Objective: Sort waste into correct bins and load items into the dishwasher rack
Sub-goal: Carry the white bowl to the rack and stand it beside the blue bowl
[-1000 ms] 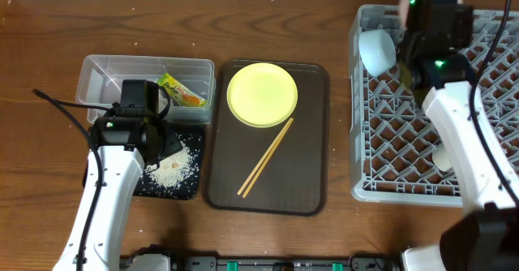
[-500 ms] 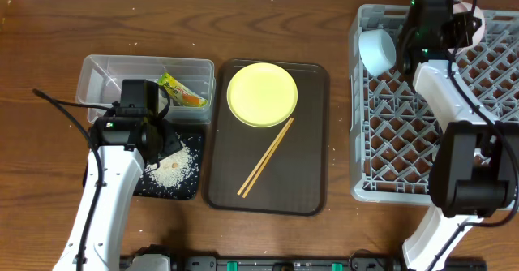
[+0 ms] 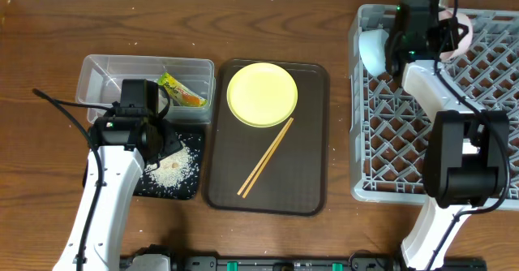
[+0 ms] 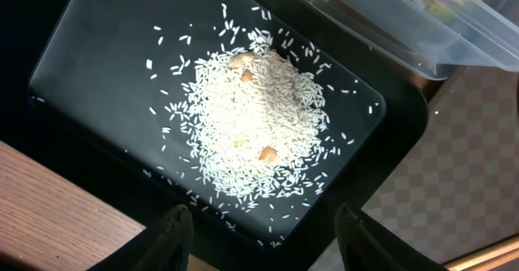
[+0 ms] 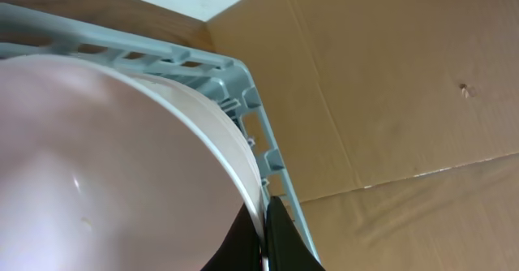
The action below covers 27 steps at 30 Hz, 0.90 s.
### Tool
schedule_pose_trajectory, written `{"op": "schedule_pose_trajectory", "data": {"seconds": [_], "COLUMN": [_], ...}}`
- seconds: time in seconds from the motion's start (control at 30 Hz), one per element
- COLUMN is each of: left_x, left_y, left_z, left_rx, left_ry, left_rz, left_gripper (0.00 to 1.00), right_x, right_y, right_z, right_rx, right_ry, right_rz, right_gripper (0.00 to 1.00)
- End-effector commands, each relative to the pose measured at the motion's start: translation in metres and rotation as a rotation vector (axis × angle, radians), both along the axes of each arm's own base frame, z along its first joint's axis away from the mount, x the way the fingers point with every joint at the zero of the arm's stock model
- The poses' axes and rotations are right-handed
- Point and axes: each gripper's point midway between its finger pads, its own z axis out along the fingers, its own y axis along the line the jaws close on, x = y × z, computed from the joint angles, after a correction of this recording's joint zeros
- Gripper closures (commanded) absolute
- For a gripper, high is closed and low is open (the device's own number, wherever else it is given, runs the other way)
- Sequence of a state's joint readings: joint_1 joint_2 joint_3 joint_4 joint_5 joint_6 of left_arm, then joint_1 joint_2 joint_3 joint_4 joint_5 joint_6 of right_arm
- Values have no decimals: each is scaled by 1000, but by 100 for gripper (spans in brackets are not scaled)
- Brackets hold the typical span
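Pale pink bowl (image 5: 105, 141) pinched at the rack's (image 5: 243, 84) far wall

My right gripper (image 5: 263, 218) is clamped on the bowl's rim. The blue bowl (image 3: 374, 50) sits just to its left, so I judge the drop goes leftward, not straight down. My left gripper (image 4: 263, 238) hangs open above the black tray (image 4: 89, 60).

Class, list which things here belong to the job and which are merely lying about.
Job: green-and-orange snack wrapper, rice crumbs, clear plastic tub, glossy black tray, round yellow plate, wooden chopsticks, light blue bowl, pale pink bowl, grey lattice rack.
Lying about: dark brown serving tray, wooden table.
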<state>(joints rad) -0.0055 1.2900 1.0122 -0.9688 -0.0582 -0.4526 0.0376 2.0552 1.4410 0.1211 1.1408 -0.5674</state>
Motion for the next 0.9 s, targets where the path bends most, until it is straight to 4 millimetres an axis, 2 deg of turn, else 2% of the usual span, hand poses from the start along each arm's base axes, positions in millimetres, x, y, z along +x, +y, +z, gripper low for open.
{"op": "schedule_pose_trajectory", "data": {"seconds": [0.0, 0.17, 0.5, 0.6, 0.7, 0.77, 0.87], "left_x": [2, 2, 2, 1, 1, -1, -2], "left_y": [2, 2, 2, 2, 2, 2, 2], "left_z": [4, 4, 4, 4, 4, 4, 3], "left_rx": [-2, -2, -1, -1, -1, -1, -1], "left_ry": [-13, -13, -13, -11, -8, -3, 5], "left_rz": [19, 19, 19, 19, 19, 19, 19], "left_gripper": [41, 41, 41, 41, 41, 41, 41], "right_x": [6, -2, -29, -37, -43, -46, -50], "right_y": [17, 35, 57, 67, 86, 103, 125], "right_z": [-12, -18, -35, -39, -43, -37, -14], "right_rx": [8, 10, 102, 228, 446, 583, 714], "right_ry": [16, 25, 57, 53, 55, 56, 33], "right_rz": [31, 18, 4, 37, 114, 184, 289], "right_gripper": [94, 65, 54, 52, 48, 45, 40]}}
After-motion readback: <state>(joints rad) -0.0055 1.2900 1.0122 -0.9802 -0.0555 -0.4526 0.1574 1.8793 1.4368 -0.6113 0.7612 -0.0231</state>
